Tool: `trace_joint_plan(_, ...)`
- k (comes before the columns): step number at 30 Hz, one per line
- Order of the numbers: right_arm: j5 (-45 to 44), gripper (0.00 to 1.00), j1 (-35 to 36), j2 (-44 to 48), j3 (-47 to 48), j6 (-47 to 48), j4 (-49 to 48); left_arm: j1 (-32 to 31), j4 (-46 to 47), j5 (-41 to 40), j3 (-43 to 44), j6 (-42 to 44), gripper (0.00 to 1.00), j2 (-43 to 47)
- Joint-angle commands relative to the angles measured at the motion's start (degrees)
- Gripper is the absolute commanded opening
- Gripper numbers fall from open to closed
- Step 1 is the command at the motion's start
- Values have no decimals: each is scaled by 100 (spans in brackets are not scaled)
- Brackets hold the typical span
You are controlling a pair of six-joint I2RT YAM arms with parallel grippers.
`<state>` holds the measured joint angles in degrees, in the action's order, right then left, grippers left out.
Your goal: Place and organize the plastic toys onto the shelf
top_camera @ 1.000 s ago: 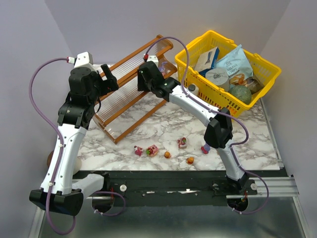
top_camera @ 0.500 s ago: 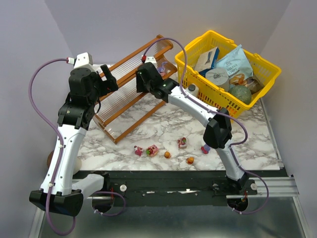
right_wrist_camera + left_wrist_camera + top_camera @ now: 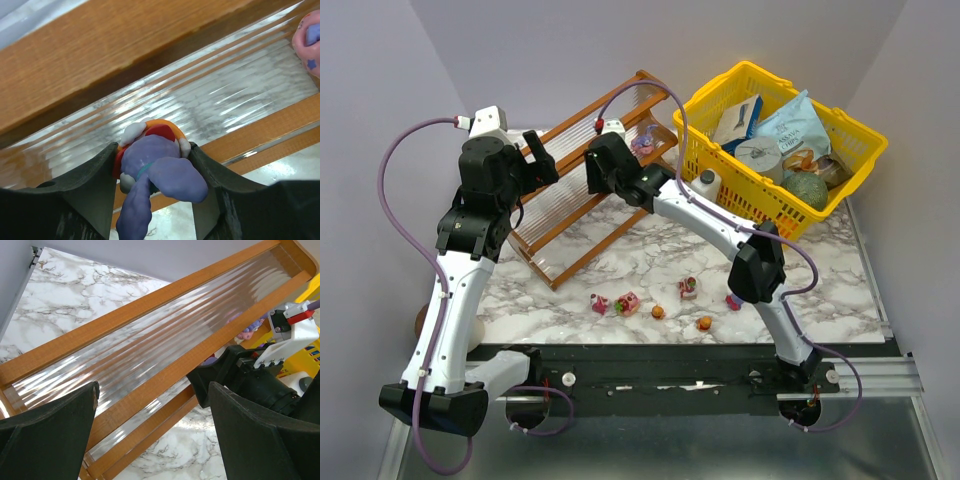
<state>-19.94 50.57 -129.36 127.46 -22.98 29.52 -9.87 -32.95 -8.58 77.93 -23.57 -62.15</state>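
The shelf [image 3: 570, 190] stands slanted at the back left, with a wooden frame and clear ribbed tiers. My right gripper [image 3: 603, 165] is over its middle tier, shut on a purple and orange toy [image 3: 155, 165] that it holds just above the ribbed plastic [image 3: 225, 95]. A pink and purple toy [image 3: 643, 143] sits on the shelf to the right; it also shows in the right wrist view [image 3: 307, 42]. Several toys lie on the table in front, among them a pink one [image 3: 628, 302] and an orange one [image 3: 705, 323]. My left gripper [image 3: 152, 435] is open and empty above the shelf's left end [image 3: 150, 345].
A yellow basket [image 3: 720, 100] of packaged goods stands at the back right, right next to the shelf's end. A small white bottle [image 3: 707, 182] stands in front of the basket. My right arm [image 3: 250, 380] reaches across the shelf's right part.
My right gripper has moved left along the shelf with the purple toy in it. The left arm has not moved.
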Motion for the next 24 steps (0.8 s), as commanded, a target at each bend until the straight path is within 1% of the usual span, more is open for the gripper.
trace_joint_plan(1,-88,41,103,-195,130,57,107,-15,-19,-153,-41,54,99,80)
trace_joint_plan(9,-177,55,111,-291,288,189,107,-15,-27,-144,-41,55,99,71)
trace_joint_plan(14,-255,60,111,-309,376,277,72,-15,-36,-144,-41,63,99,71)
trace_joint_plan(17,-299,65,111,-283,376,312,37,-15,-36,-153,-41,63,99,71)
trace_joint_plan(18,-308,70,111,-274,367,321,28,-15,-27,-153,-41,72,99,71)
trace_joint_plan(24,-317,78,111,-151,288,382,-51,-15,-45,-162,-32,72,99,63)
